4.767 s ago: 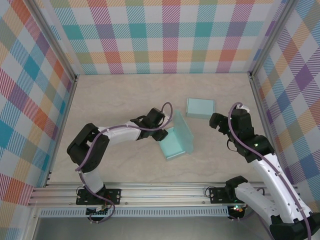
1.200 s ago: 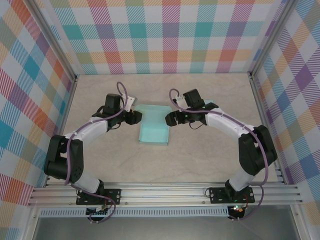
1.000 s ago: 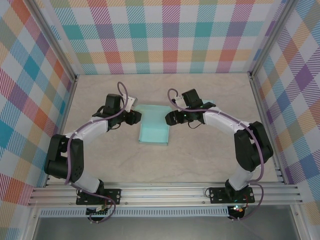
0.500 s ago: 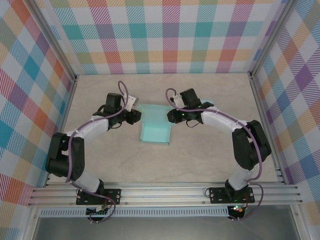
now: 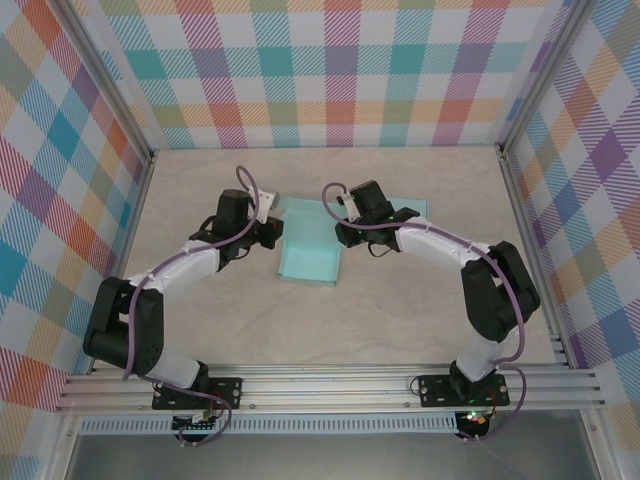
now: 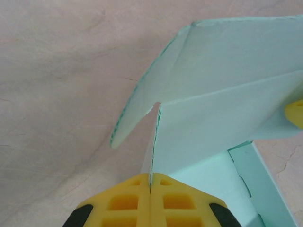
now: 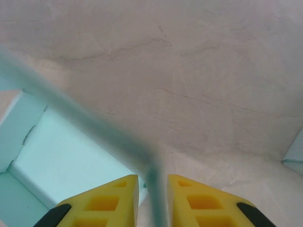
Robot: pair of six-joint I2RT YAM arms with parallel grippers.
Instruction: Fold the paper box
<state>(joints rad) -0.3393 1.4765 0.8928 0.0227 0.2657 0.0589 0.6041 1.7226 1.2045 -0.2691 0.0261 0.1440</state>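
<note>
A mint-green paper box (image 5: 308,255) lies half folded in the middle of the table. My left gripper (image 5: 274,232) is at its left side and my right gripper (image 5: 343,234) at its right side. In the left wrist view the yellow fingers (image 6: 123,203) are pressed together, shut on the thin edge of an upright flap (image 6: 227,94); a yellow tip of the other gripper (image 6: 296,113) shows at the far right. In the right wrist view my right gripper (image 7: 152,182) has its jaws close about a blurred upright wall (image 7: 94,123), with the box floor (image 7: 71,151) to the left.
A second mint-green piece (image 5: 413,206) lies just behind the right arm and shows at the edge of the right wrist view (image 7: 296,151). Plaid walls and metal rails (image 5: 135,230) enclose the beige table (image 5: 330,330). Bare table lies in front of the box.
The left gripper has closed on the box's side wall, and the right has partly closed about the other. The right gripper has moved well left and slightly toward the back, and the box has shifted a little with it.
</note>
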